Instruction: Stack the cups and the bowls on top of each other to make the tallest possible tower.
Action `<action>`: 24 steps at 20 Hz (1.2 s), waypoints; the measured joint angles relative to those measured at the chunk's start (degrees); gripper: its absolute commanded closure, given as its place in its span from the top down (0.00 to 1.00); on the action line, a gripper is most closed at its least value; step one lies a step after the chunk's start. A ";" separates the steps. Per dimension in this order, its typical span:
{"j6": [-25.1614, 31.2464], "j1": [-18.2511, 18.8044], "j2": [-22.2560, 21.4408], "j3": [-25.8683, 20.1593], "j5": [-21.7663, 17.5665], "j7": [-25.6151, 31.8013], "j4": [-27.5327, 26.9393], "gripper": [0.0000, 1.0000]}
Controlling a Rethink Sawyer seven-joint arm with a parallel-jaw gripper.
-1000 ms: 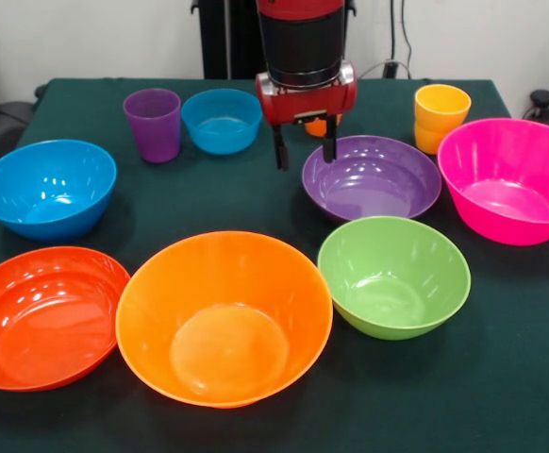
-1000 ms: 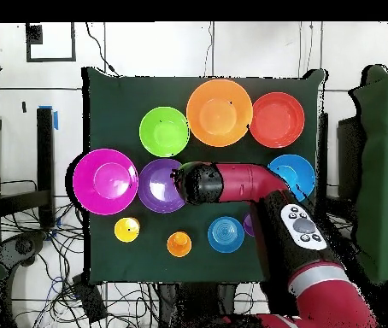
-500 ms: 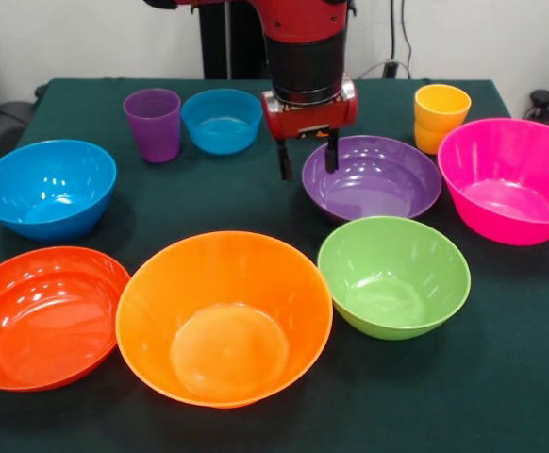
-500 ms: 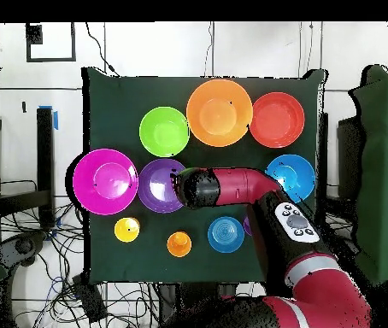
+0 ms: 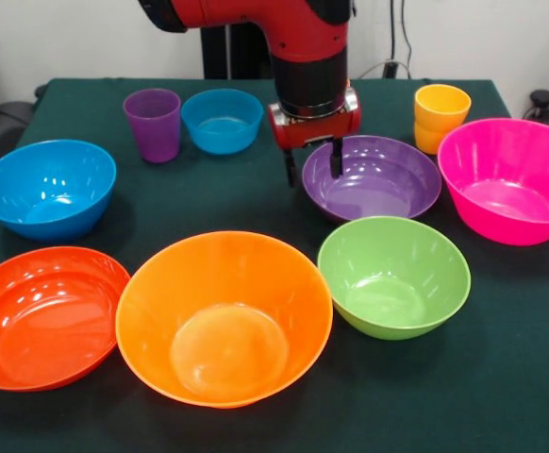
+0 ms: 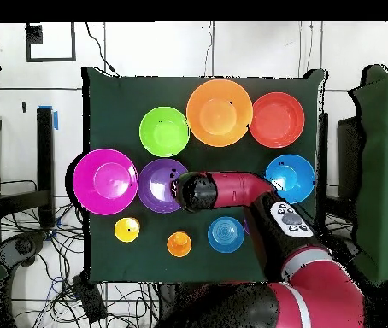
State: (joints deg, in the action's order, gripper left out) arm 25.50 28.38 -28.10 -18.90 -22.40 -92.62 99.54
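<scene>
We see the arm (image 5: 303,38) reaching straight down – gripper (image 5: 313,164) open, holding nothing. Its fingers straddle the purple bowl (image 5: 374,179) rim, approx. – contact unclear.

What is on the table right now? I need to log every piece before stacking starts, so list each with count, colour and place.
Places as in the front view.
large bowls: 2; pink bowl at the right edge, orange bowl front centre.
other bowls: 5; red-orange bowl front left, green bowl front right, blue bowl left, purple bowl centre right, small blue bowl at the back.
cups: 3; purple cup back left, yellow cup back right, orange cup seen only overhead.
table: 1; dark green cloth.
gripper: 1; red and black, open fingers straddling the purple bowl's left rim.
</scene>
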 measured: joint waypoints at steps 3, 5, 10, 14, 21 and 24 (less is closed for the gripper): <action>-1.33 0.01 1.66 0.12 -0.89 0.00 -0.12 1.00; -2.06 0.03 2.69 0.13 -1.43 0.00 -0.20 1.00; -3.11 0.38 5.28 0.10 -2.20 0.00 -0.55 1.00; -3.10 0.89 5.29 -0.10 -2.20 0.00 -0.63 1.00; -3.08 1.06 5.31 -0.21 -2.21 0.00 -0.62 1.00; -3.09 1.09 5.33 -0.22 -2.20 0.00 -0.63 1.00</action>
State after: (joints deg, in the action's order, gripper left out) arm 22.42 29.47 -22.77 -19.12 -24.60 -92.62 98.91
